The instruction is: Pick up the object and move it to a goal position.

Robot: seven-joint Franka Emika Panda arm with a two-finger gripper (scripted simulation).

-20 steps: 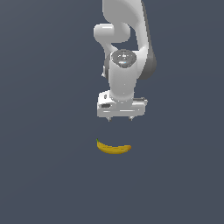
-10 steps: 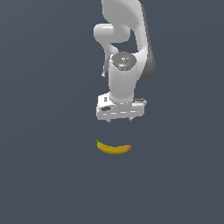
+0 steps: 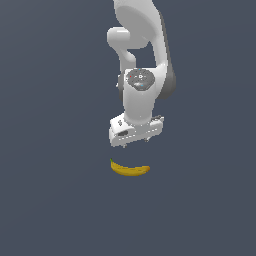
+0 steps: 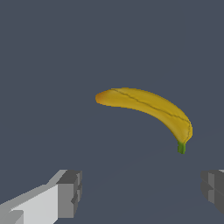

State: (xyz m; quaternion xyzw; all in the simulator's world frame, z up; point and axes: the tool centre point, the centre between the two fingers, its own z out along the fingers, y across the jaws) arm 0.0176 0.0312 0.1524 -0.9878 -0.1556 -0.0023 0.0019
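Observation:
The yellow banana (image 3: 129,170) lies curved on the dark grey floor, its greenish stem tip toward the exterior view's left. In the wrist view the banana (image 4: 146,107) lies ahead of the fingers, apart from them, with its green stem (image 4: 181,148) nearer one finger. My gripper (image 3: 134,144) hangs straight down just above and behind the banana, not touching it. It is open and empty. In the wrist view the gripper (image 4: 142,192) shows both fingers (image 4: 70,194) spread wide apart.
The flat dark grey floor (image 3: 50,200) lies all around. The white arm (image 3: 142,60) rises behind the gripper. No other object and no goal marker shows.
The gripper has come down a little toward the banana and turned slightly about its own axis. The banana has not moved.

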